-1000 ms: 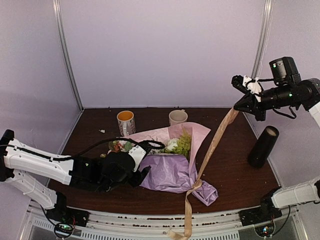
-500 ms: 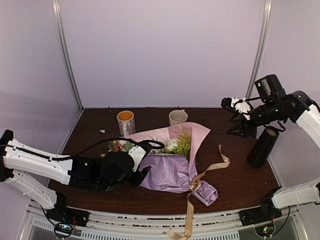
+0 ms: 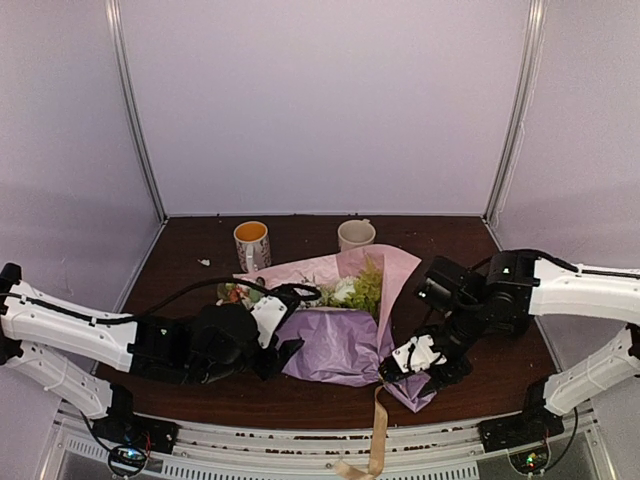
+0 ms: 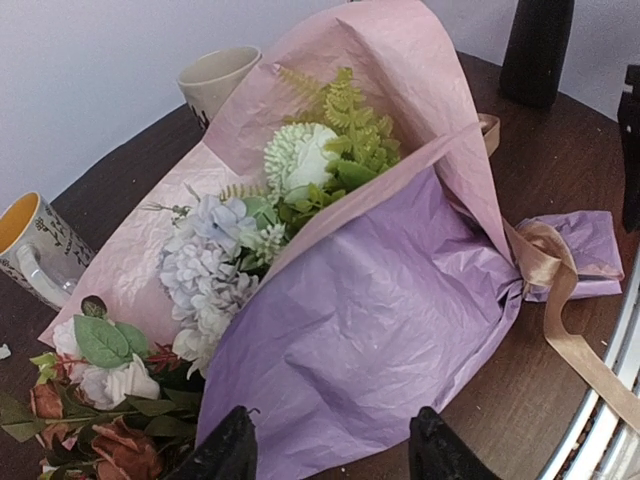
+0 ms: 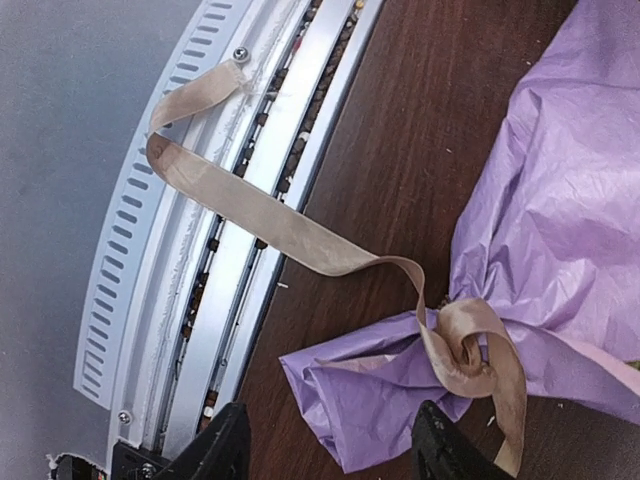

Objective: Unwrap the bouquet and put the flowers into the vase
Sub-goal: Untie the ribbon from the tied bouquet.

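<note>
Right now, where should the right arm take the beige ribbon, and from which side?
Grip the ribbon by its free tail near the knot, from above on the near side; there it twists up off the table, so the right fingers could probably straddle it.

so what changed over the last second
The right gripper let go of the ribbon, which it had held taut up high; the ribbon dropped slack. The arm swung down and left, and now hovers open near the knot at the bouquet's tied end. The left gripper, the bouquet, the orange-lined mug and the cream mug stayed put.
</note>
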You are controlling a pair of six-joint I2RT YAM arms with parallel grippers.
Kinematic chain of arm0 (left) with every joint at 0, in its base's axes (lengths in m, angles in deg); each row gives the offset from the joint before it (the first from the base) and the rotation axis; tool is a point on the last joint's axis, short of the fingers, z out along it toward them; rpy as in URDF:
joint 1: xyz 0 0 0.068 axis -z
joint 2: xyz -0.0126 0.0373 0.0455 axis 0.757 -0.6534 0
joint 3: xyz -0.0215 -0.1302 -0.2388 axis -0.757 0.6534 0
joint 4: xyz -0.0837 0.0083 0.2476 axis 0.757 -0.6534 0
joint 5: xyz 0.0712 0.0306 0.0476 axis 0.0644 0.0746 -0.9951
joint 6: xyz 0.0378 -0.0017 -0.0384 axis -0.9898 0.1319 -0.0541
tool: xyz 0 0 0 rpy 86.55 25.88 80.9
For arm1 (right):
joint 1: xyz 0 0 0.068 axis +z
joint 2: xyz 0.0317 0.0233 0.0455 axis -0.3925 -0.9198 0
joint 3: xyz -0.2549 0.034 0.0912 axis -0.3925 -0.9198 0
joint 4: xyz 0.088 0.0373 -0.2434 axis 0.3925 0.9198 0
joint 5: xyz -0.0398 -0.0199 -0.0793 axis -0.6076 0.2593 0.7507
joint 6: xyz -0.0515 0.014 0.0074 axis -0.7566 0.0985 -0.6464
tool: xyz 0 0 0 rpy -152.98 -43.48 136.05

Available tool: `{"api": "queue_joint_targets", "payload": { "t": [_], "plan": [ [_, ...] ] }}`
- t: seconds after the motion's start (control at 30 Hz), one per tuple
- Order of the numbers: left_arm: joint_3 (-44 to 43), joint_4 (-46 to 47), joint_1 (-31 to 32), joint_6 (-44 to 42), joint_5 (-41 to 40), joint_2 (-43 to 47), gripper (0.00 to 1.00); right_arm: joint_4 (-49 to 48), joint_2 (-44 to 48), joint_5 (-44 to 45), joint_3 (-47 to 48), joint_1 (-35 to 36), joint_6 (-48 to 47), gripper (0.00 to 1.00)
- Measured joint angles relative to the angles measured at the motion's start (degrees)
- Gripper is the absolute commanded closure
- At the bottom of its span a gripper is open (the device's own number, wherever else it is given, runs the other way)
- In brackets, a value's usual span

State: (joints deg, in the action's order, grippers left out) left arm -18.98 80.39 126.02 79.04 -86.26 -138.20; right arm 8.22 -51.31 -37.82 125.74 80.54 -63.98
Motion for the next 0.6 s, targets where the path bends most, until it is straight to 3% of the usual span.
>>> {"api": "queue_joint_targets", "payload": {
  "t": [0.33, 0.6],
  "plan": [
    [7.65, -0.55, 0.0, 8.66, -4.57, 12.17, 0.47, -9.16, -19.96, 11.69, 6.12, 13.66, 0.28, 0.46],
    [9.88, -2.58, 0.15, 10.88, -6.54, 16.09, 0.47, -10.23, -28.59, 22.43, 7.58, 17.92, -0.92, 0.54]
  ]
}}
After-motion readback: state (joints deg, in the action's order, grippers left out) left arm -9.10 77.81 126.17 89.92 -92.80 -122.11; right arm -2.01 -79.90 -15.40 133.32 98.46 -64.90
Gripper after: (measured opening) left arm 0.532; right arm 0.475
